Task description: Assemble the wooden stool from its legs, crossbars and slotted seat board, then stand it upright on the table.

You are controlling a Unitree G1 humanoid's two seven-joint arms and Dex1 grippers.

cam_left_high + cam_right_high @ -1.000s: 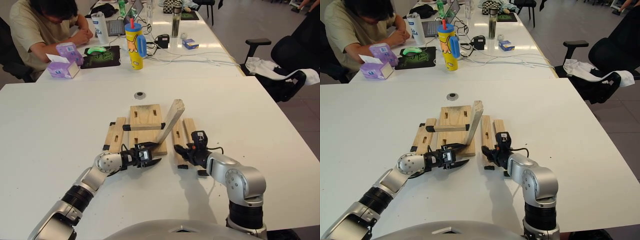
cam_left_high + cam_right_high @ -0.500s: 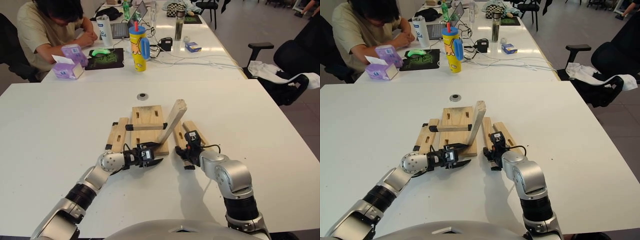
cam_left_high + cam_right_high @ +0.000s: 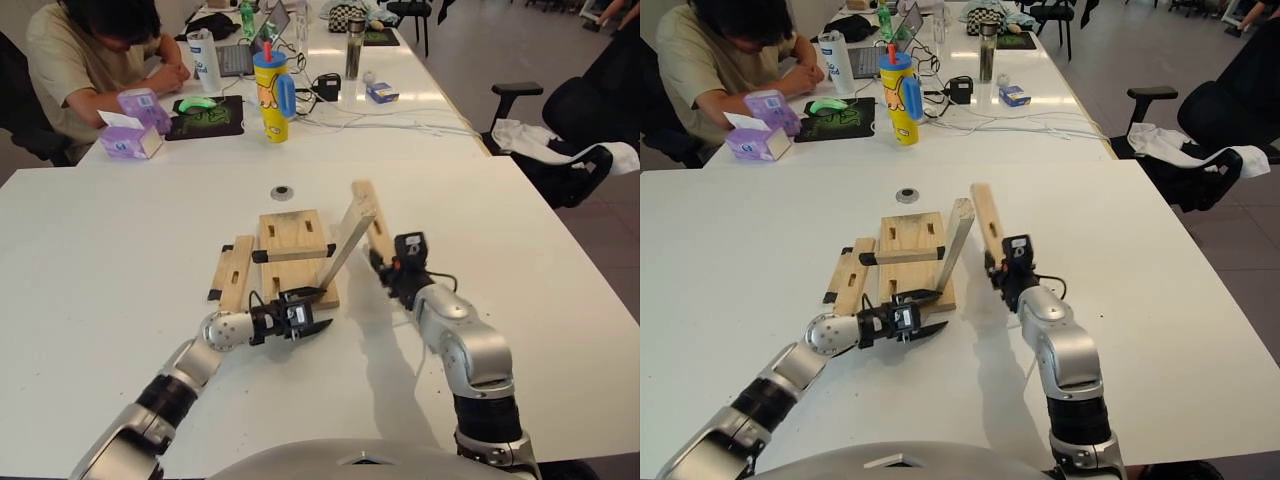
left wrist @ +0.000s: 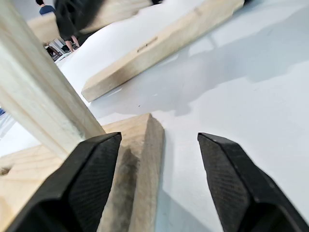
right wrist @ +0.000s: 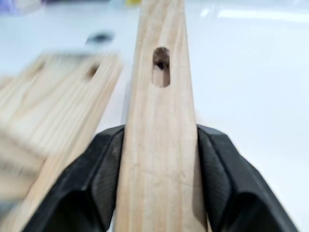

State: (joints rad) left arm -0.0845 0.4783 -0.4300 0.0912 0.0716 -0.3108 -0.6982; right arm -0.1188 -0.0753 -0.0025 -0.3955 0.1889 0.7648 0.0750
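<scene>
Leg (image 3: 368, 212) lifted off surface (image 3: 100, 260), clamped in right tool (image 3: 386, 267); left tool (image 3: 312, 318) gapes open at seat board (image 3: 293, 232) near edge.

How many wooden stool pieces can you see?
7: seat board; crossbar across it; left plank; black-capped crossbar beside it; tilted leg; right plank, flat; held leg in right tool. Others possibly hidden.

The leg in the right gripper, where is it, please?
In the eye views, the held leg is mid-table in the right gripper, right of the tilted leg on the seat board.
</scene>
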